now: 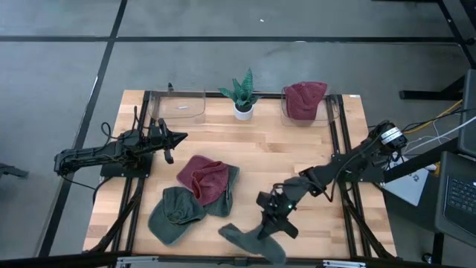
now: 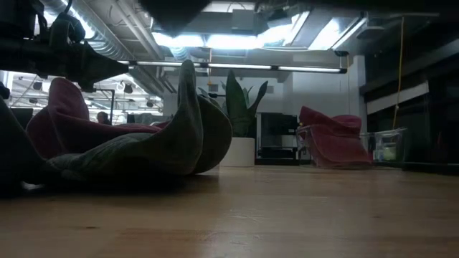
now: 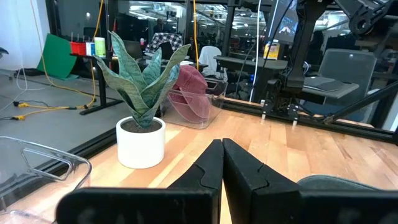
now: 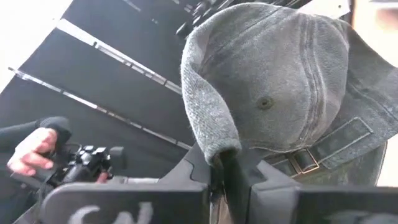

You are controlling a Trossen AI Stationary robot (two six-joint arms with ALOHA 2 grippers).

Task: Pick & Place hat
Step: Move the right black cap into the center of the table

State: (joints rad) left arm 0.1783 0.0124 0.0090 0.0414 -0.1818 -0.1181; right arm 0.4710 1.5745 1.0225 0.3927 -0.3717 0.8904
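The right gripper (image 1: pixel 274 217) is clamped on the fabric of a grey-green hat (image 1: pixel 254 240) at the table's (image 1: pixel 312 149) near edge; the hat's lower part is just inside the frame. The left gripper (image 1: pixel 177 138) waits closed and empty (near the left side). A red hat (image 1: pixel 203 177) overlaps two more green hats (image 1: pixel 177 212), partly hiding them. Bare wood lies between the pile and the potted plant (image 1: pixel 242 95).

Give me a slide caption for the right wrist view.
Right gripper shut on a gray-green cap, pinching its edge; a person's hand shows beyond.
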